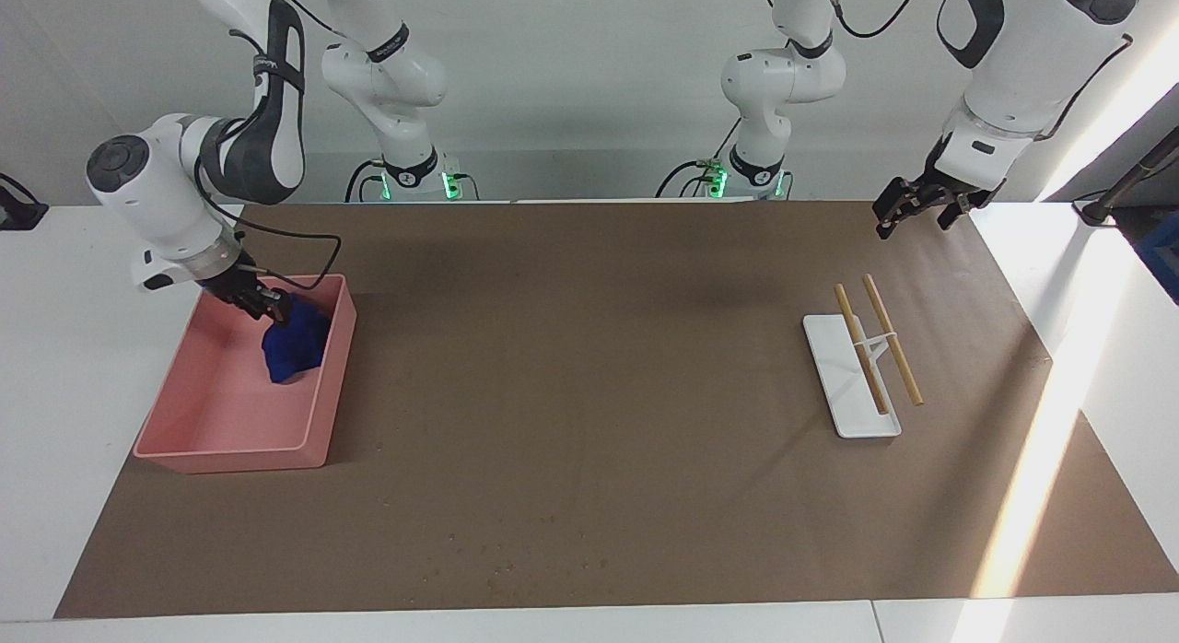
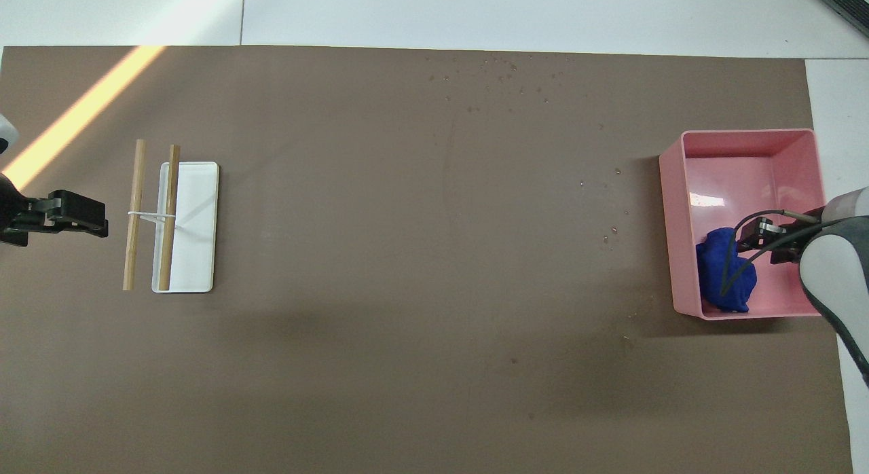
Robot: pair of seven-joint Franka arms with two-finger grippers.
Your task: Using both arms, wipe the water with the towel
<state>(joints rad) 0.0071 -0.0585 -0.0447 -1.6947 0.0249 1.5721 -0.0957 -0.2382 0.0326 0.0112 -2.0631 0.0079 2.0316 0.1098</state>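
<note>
The towel lies as a bunched blue heap on the floor of the pink tray, against the tray's long wall that faces the middle of the desk and close to the tray's end wall nearest the robots. The heap is slightly longer than it is wide, and its long axis runs roughly along that wall, from the robots' end toward the open middle of the tray; it has no clear pointed end.

The right gripper is at about the height of the tray's rim, over the end of the heap nearest the robots. Whether its jaws grip the cloth or stand apart from it I cannot tell, as the fingertips are lost against the towel.

The tray sits at the right arm's end of the brown mat that covers the desk, near the mat's edge there. Small water drops speckle the mat near the desk edge farthest from the robots.

At the left arm's end, a white tray lies with two wooden sticks across and beside it, joined by a white band. The left gripper hangs over the mat close to the sticks, its jaws spread wide and holding nothing.
</note>
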